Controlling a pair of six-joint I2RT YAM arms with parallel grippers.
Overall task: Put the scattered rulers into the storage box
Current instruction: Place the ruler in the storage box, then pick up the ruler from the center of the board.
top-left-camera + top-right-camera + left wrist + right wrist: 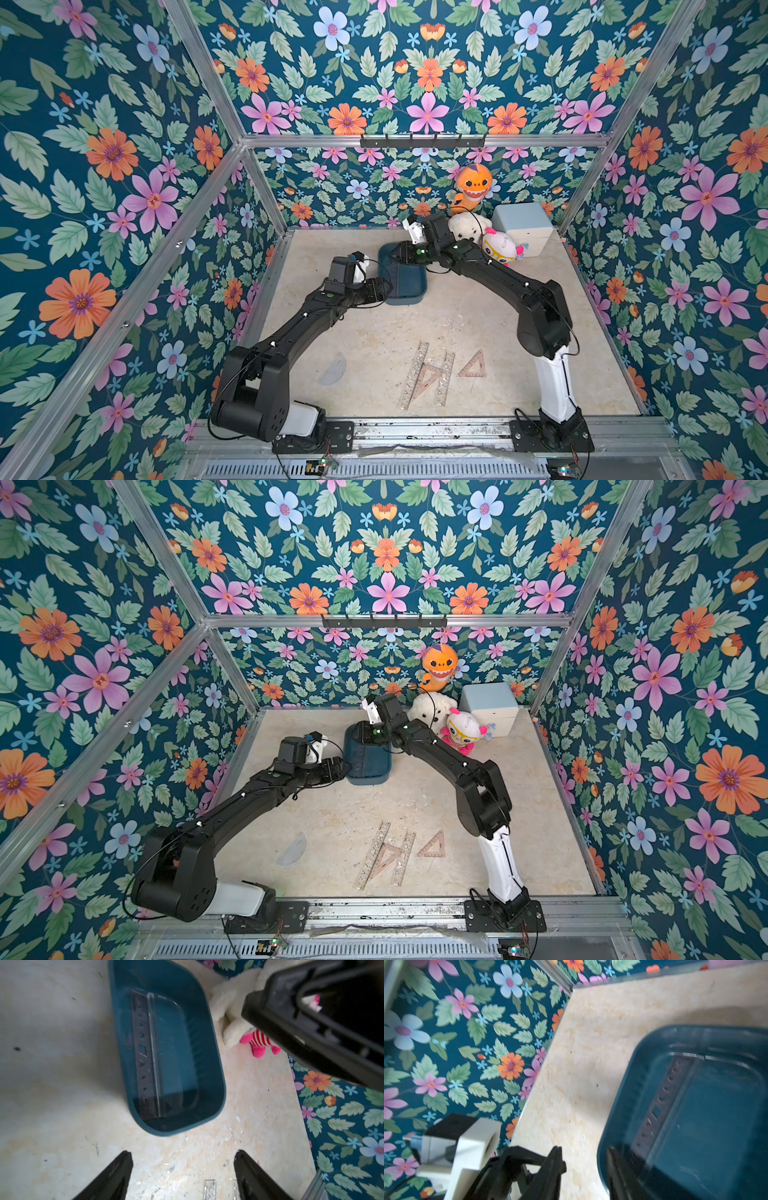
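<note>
L gripper (182,1153) wide open, empty; blue box (220,1084) just ahead, ruler (143,1053) inside. R gripper (584,1150) jaws apart, astride box rim, clamping nothing.

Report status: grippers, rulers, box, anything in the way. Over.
Left gripper, right gripper open, empty. Stencil ruler in storage box; five rulers on table. Plush toys beside box, not blocking.
</note>
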